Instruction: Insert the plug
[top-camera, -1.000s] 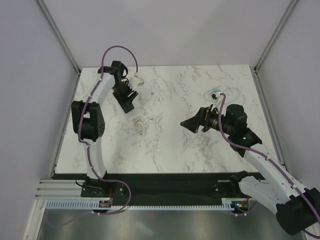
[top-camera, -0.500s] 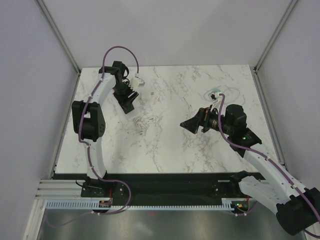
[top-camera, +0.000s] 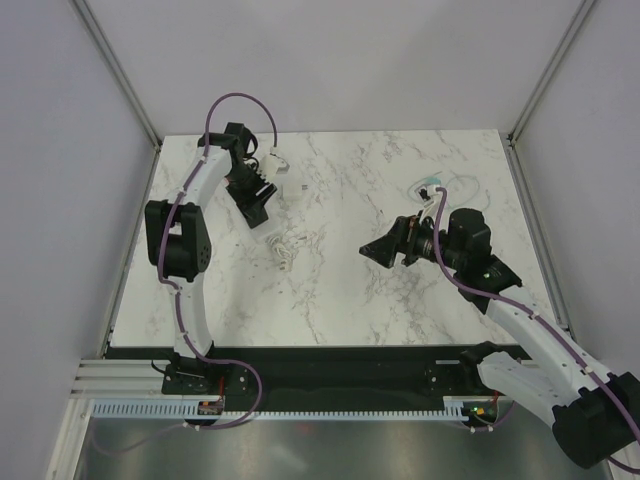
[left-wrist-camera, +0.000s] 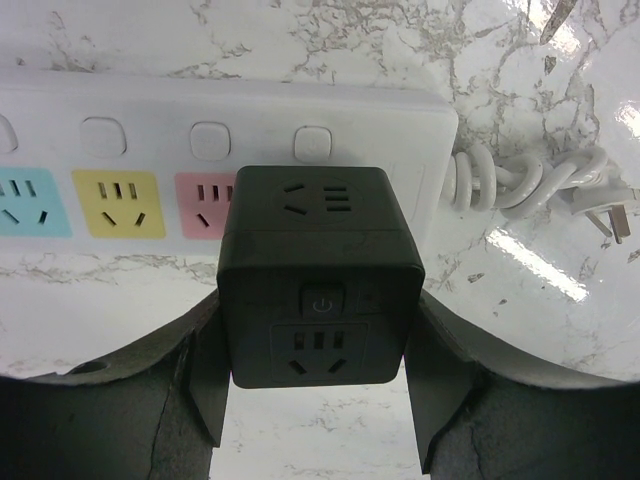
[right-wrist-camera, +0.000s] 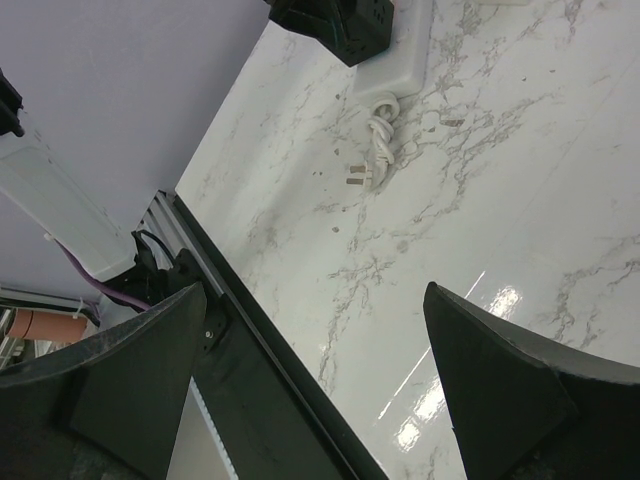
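Observation:
A black cube plug (left-wrist-camera: 318, 268) with its own sockets and a power button sits at the right end of a white power strip (left-wrist-camera: 130, 110), beside its pink socket. My left gripper (left-wrist-camera: 318, 300) holds the cube, with a finger pad (left-wrist-camera: 212, 370) flush on each side and no gap showing. In the top view the left gripper (top-camera: 256, 200) is at the back left, hiding most of the strip. The cube (right-wrist-camera: 338, 25) and the strip's end (right-wrist-camera: 405, 50) show at the top of the right wrist view. My right gripper (top-camera: 378, 250) is open and empty over the table's middle right.
The strip's white cord lies coiled with its own plug (top-camera: 284, 249) in front of the left gripper; it also shows in the left wrist view (left-wrist-camera: 530, 185). A small teal and white item with a clear cable (top-camera: 432, 185) lies at the back right. The table's near edge rail (right-wrist-camera: 260, 350) is well in front of the right gripper.

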